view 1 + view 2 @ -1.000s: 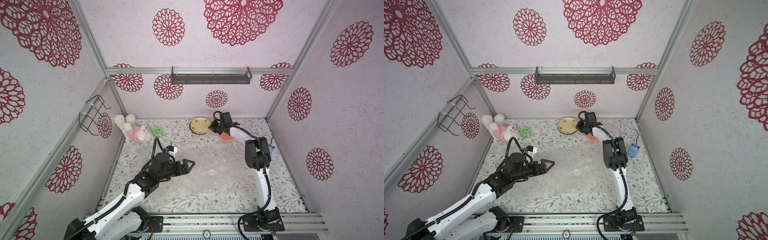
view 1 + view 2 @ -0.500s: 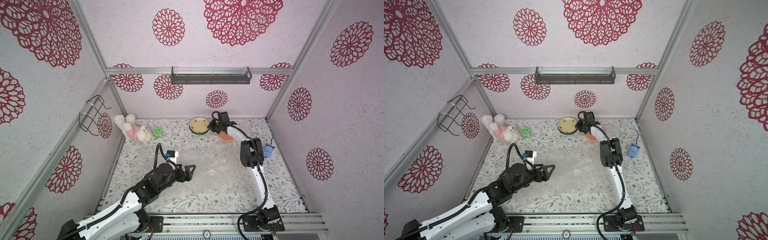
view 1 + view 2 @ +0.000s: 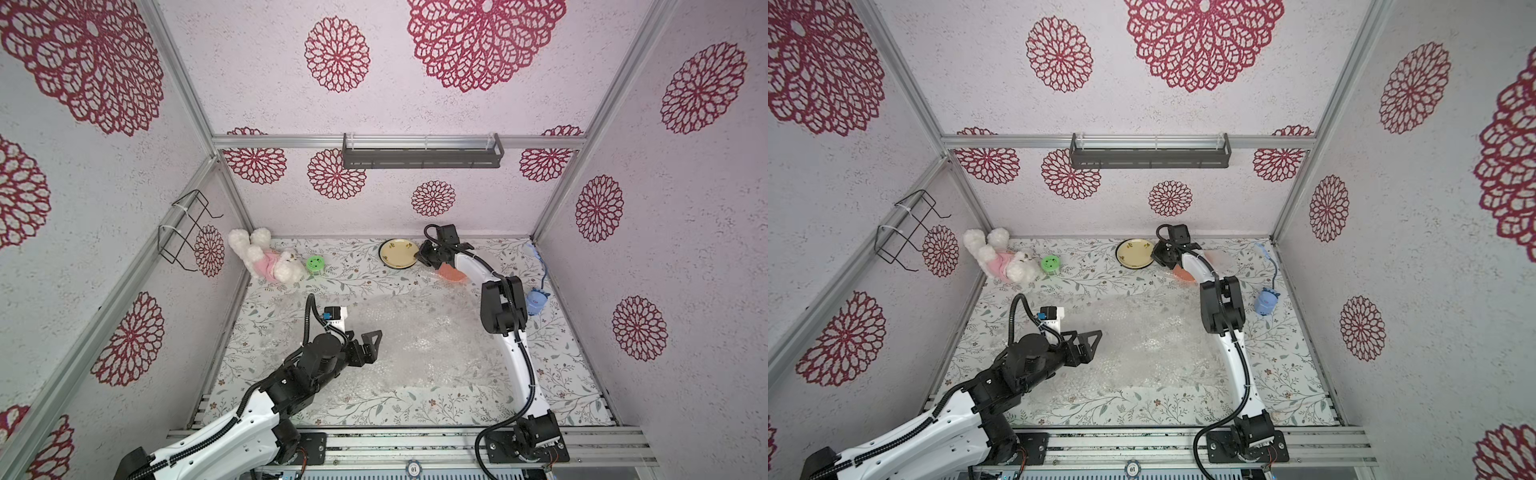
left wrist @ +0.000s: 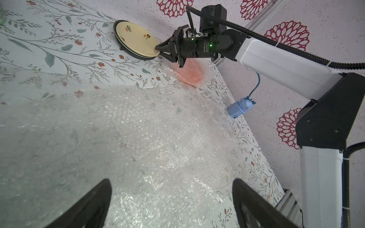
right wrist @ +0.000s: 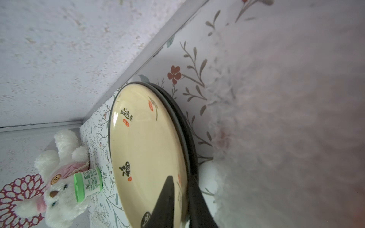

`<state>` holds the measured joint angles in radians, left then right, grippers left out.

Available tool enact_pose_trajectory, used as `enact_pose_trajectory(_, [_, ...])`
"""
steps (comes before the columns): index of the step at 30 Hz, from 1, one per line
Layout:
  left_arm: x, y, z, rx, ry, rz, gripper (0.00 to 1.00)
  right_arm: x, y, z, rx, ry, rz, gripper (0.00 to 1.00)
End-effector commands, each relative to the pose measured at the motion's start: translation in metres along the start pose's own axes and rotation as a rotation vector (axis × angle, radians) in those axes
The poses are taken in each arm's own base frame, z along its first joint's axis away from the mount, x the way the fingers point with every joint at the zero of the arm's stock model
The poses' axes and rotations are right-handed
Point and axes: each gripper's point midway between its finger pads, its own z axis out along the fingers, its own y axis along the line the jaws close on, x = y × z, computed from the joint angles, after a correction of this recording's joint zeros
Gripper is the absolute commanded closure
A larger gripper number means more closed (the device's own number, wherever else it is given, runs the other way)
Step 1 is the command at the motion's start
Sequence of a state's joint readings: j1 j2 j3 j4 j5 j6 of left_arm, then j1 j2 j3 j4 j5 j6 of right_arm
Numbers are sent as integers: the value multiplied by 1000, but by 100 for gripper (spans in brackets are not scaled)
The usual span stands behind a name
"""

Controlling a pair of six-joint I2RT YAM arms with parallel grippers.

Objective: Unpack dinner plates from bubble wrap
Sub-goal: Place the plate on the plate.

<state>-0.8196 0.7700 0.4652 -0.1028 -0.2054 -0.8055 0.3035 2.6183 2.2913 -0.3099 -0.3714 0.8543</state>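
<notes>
A stack of plates (image 3: 397, 254) sits at the back of the table (image 3: 561, 374), a wrapped plate (image 3: 451, 274) just right of it, bubble wrap (image 3: 424, 340) spread before them, plush rabbit (image 3: 266, 261) and jar (image 3: 316, 263) back-left, small toy (image 3: 536, 302) far right.

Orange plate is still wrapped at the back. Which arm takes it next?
Right. The right tool sits at the cream plate rim, directly beside the wrapped orange plate. The left tool hovers farther off, over loose bubble wrap mid-table.
</notes>
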Motion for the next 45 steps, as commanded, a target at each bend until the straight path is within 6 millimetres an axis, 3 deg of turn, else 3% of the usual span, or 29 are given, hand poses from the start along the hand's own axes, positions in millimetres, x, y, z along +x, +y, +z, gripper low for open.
enact_pose_trajectory(1, [-3, 10, -4, -57, -17, -26, 3, -10, 28, -13, -89, -5, -61, 65])
enact_pose_trajectory(8, [0, 30, -6, -172, 89, -94, 3, -12, 60, -41, -149, 2, -168, 26])
enact_pose_trajectory(13, [5, 42, -4, -193, 149, -189, 3, -16, 79, -68, -171, 0, -221, 16])
enact_pose_trajectory(20, [17, 93, -24, -471, 237, -301, 3, -5, 90, -114, -145, 13, -280, 12])
enact_pose_trajectory(22, [22, 111, -33, -558, 235, -351, 3, 3, 88, -130, -140, -1, -282, 2])
enact_pose_trajectory(26, [29, 143, -45, -671, 209, -469, 3, 32, 66, -160, -99, -10, -283, 1])
enact_pose_trajectory(31, [26, 174, -55, -765, 140, -544, 3, 74, 15, -198, -4, -54, -304, 1])
enact_pose_trajectory(38, [13, 207, -41, -771, 87, -522, 3, 143, -58, -230, 39, -42, -230, 1])
enact_pose_trajectory(45, [13, 224, -6, -706, 155, -515, 1, 184, -86, -251, 40, -13, -228, 1])
